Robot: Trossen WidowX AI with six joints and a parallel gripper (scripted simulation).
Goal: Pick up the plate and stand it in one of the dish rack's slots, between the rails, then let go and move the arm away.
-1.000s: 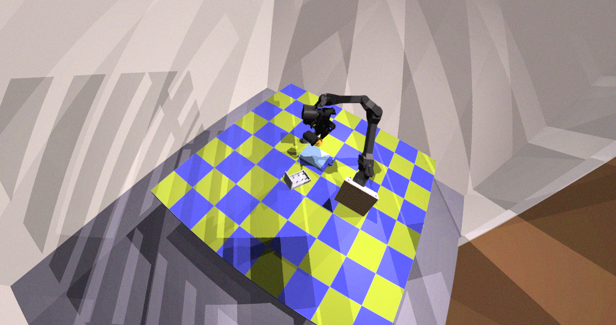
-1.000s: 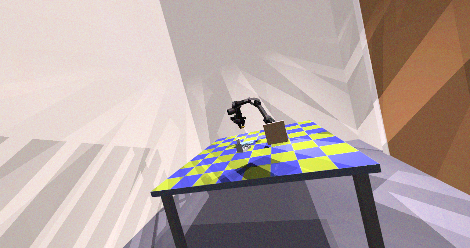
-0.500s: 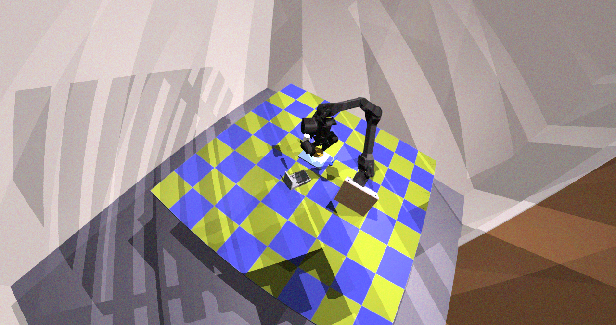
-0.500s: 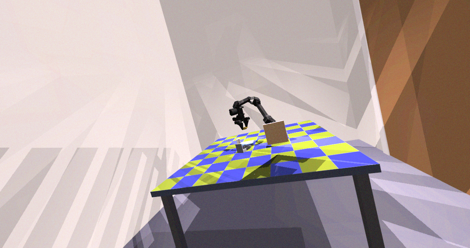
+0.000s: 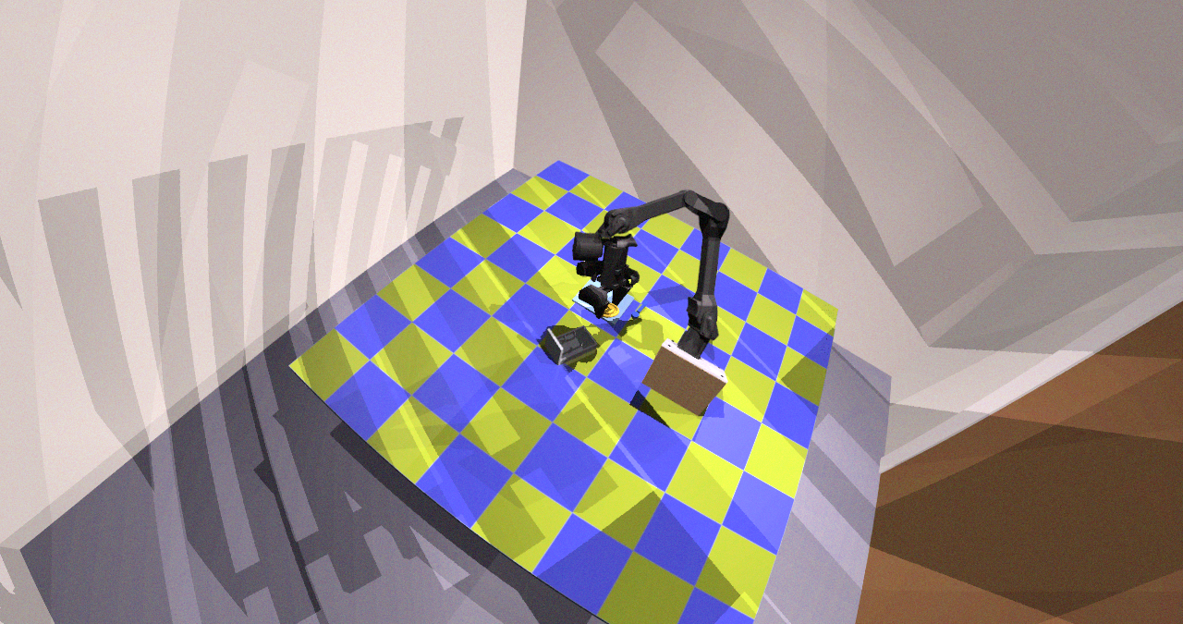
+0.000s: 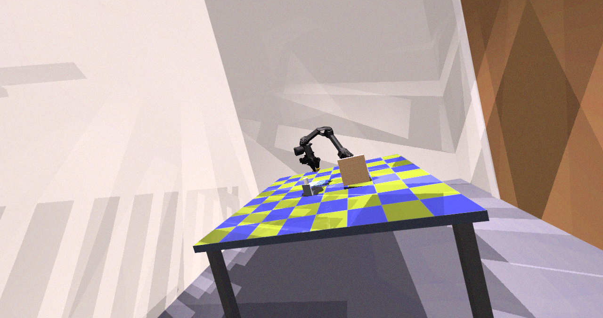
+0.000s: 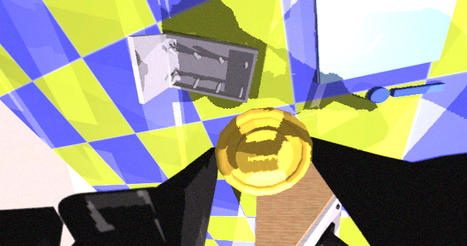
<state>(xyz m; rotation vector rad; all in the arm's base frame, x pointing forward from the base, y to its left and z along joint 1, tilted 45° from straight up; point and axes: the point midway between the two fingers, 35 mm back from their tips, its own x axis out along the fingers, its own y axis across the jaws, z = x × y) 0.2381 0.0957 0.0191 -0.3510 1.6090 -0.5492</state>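
Observation:
A small yellow round plate (image 5: 609,311) (image 6: 317,169) (image 7: 263,152) is held across its rim between the fingers of my gripper (image 5: 608,304) (image 6: 315,168) (image 7: 260,147), which is shut on it. In the wrist view its hollow face is toward the camera. It hangs above the table, beyond the rack in the top and exterior views. The grey dish rack (image 5: 572,346) (image 6: 308,189) (image 7: 153,68) stands on the table, with short pegs in two rows and a tall panel at one end. No plate is in it. In the wrist view it lies up and left of the plate, apart from it.
A light blue sheet (image 6: 318,183) (image 7: 383,45) lies beside the rack, with a small blue knob (image 7: 378,94) and a blue bar (image 7: 417,90) near its edge. A white cylinder (image 6: 305,181) shows behind the rack. A brown box (image 5: 685,378) (image 6: 353,170) (image 7: 282,209) stands by the arm's base.

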